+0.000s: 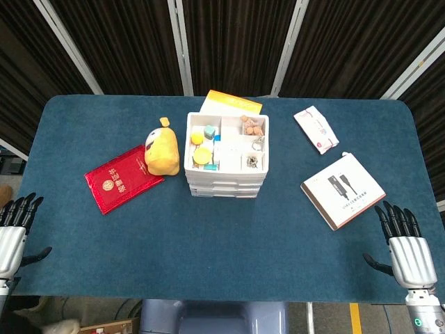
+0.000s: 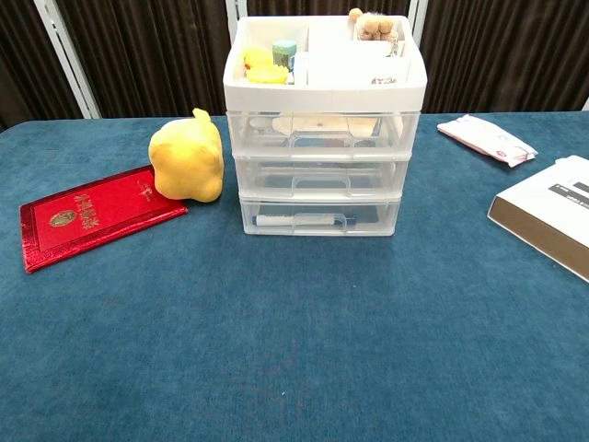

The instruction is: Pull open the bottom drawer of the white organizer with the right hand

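The white organizer [image 1: 227,154] [image 2: 322,129] stands at the table's middle, with three clear drawers under a top tray of small items. Its bottom drawer [image 2: 318,215] [image 1: 224,192] is closed and holds a pen. My right hand [image 1: 405,249] is held open above the front right corner of the table, fingers spread, far from the organizer. At the front left edge my left hand [image 1: 14,229] is open too. Neither hand shows in the chest view.
A yellow plush toy [image 1: 163,148] [image 2: 189,157] and a red booklet [image 1: 122,178] [image 2: 92,214] lie left of the organizer. To its right are a white box [image 1: 343,189] [image 2: 550,221] and a white packet [image 1: 316,129] [image 2: 486,138]. An orange card [image 1: 233,103] lies behind.
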